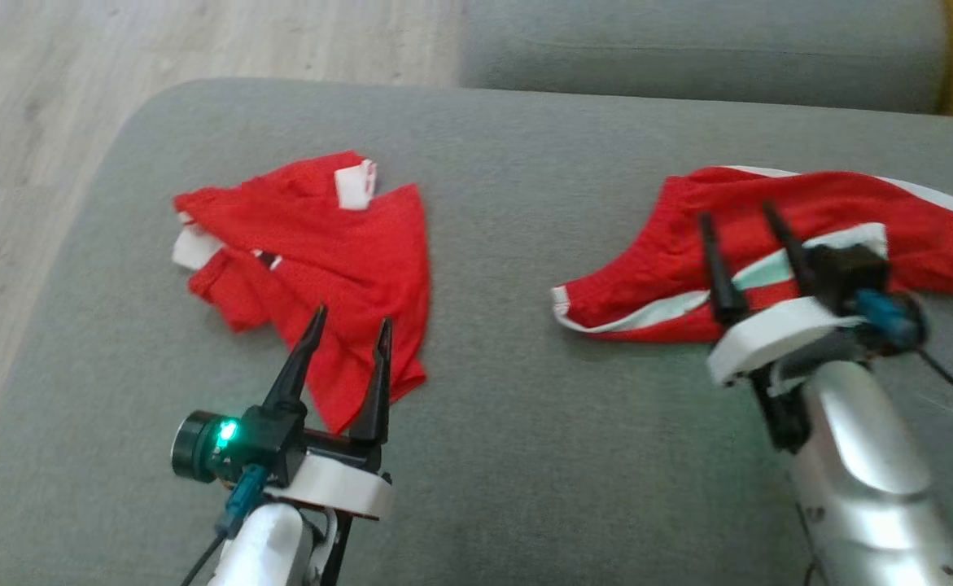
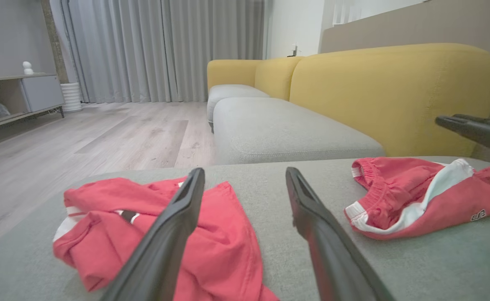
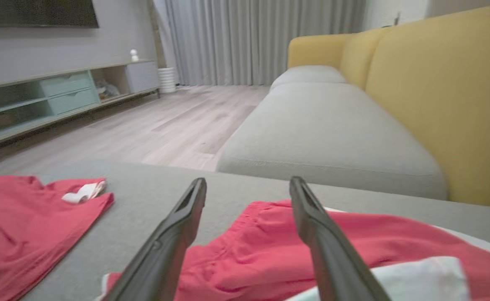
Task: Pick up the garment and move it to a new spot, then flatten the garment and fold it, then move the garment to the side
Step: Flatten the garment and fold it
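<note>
Garment in hand: probably the red shorts, white-striped, lying rumpled on the right half of the grey seat cushion. They are neither flat nor folded.
Shorts' long axis: left to right across the cushion, with the left end a little nearer than the right.
Right claw: fingers spread wide with nothing between them, poised over the middle of the shorts and pointing toward the far edge. Whether the tips touch the cloth cannot be told.
Shorts relative to right claw: directly beneath and just ahead, so taking hold looks like a short drop, not a reach.
Nearer arm: the right, clearly.
Second garment: a red shirt, crumpled on the left half of the cushion, well apart from the shorts with bare cushion between them.
Left claw: wide and empty, its tips over the shirt's near corner, well apart from the shorts.
Coming move, as a judgement: flattening calls for a grip at one end of the shorts. Both ends lie sideways from the right claw, so it would shift along the axis.
Risk: pinching mid-cloth would bunch the shorts further.
</note>
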